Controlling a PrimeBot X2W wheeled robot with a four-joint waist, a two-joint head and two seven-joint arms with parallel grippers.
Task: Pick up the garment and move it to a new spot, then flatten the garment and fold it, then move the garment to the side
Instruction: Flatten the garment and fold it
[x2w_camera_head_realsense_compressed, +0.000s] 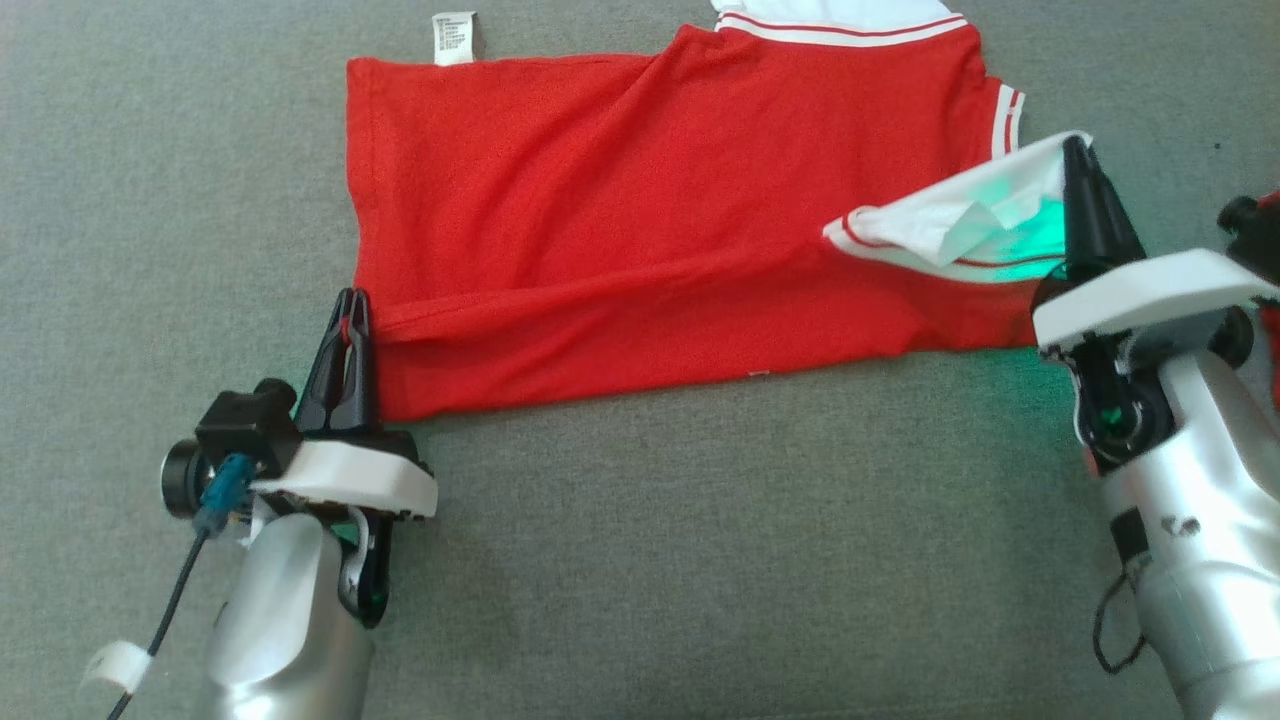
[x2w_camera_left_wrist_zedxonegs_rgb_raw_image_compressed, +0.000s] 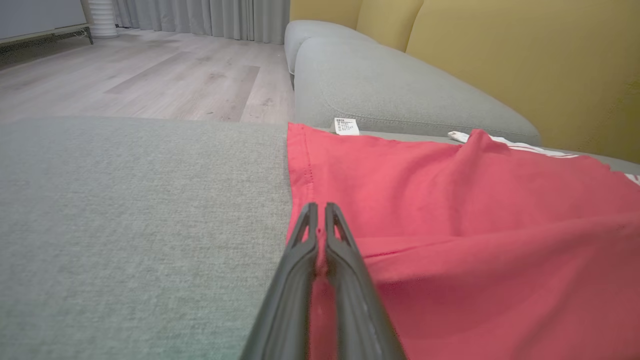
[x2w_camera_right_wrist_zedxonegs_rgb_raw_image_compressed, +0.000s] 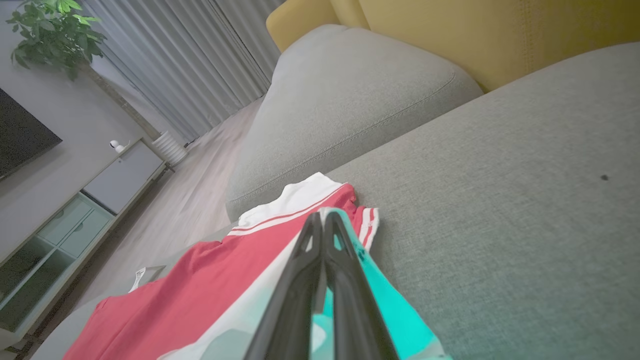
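The garment (x2w_camera_head_realsense_compressed: 620, 220) is a red polo shirt with a white, red-striped collar, folded lengthwise on the grey sofa seat (x2w_camera_head_realsense_compressed: 700, 560). My left gripper (x2w_camera_head_realsense_compressed: 347, 315) is shut on the shirt's near-left hem corner; in the left wrist view its fingers (x2w_camera_left_wrist_zedxonegs_rgb_raw_image_compressed: 320, 215) pinch red cloth (x2w_camera_left_wrist_zedxonegs_rgb_raw_image_compressed: 450, 200). My right gripper (x2w_camera_head_realsense_compressed: 1075, 150) is shut on a white sleeve (x2w_camera_head_realsense_compressed: 960, 225) at the shirt's near-right end, lifting it a little. The right wrist view shows that gripper (x2w_camera_right_wrist_zedxonegs_rgb_raw_image_compressed: 322, 222) clamped on white cloth, with the red shirt (x2w_camera_right_wrist_zedxonegs_rgb_raw_image_compressed: 210, 280) beyond.
A white care label (x2w_camera_head_realsense_compressed: 453, 37) sticks out at the shirt's far-left edge. A grey armrest cushion (x2w_camera_left_wrist_zedxonegs_rgb_raw_image_compressed: 390, 85) and the yellow backrest (x2w_camera_left_wrist_zedxonegs_rgb_raw_image_compressed: 525, 60) stand behind the seat. Wood floor (x2w_camera_left_wrist_zedxonegs_rgb_raw_image_compressed: 150, 75), curtains, a cabinet (x2w_camera_right_wrist_zedxonegs_rgb_raw_image_compressed: 90, 200) and a plant (x2w_camera_right_wrist_zedxonegs_rgb_raw_image_compressed: 50, 30) lie beyond.
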